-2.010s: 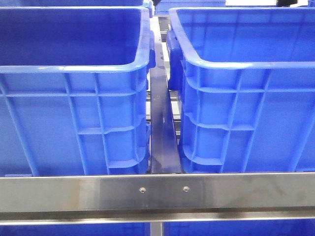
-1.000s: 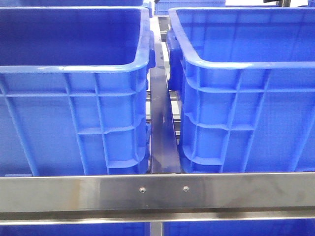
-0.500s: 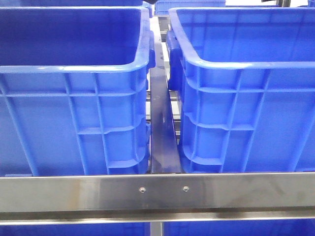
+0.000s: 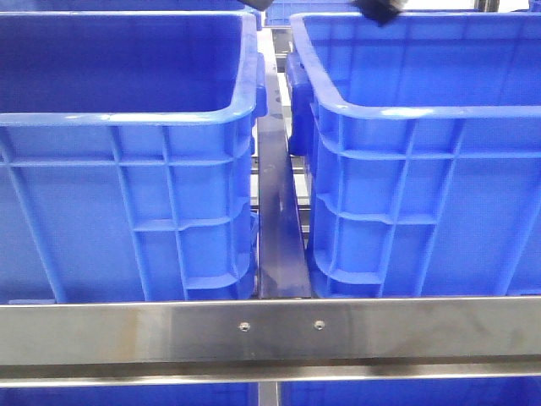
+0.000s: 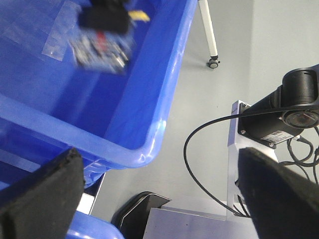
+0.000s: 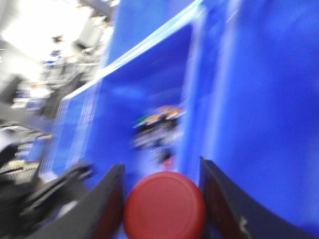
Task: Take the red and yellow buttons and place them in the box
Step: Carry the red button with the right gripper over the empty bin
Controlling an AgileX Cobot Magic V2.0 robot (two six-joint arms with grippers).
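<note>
In the right wrist view my right gripper (image 6: 162, 185) is shut on the dark red button (image 6: 164, 206), a round domed disc held between both fingers (image 6: 110, 199). It hangs over the inside of a blue box (image 6: 239, 89); the picture is blurred. A dark part of an arm (image 4: 378, 8) shows at the top edge of the front view, above the right box (image 4: 406, 110). My left gripper (image 5: 159, 194) is open and empty, beside a box corner (image 5: 144, 149). No yellow button can be made out for certain.
The left crate (image 4: 127, 118) and the right one stand side by side behind a steel rail (image 4: 270, 330), a dark metal bar (image 4: 277, 220) between them. Several blurred small parts (image 6: 157, 124) lie in the crate below my right gripper. A blurred dark object (image 5: 102, 30) hangs over the crate.
A dark part of an arm has come into the top edge of the front view, above the right crate's far rim. The crates have not moved.
</note>
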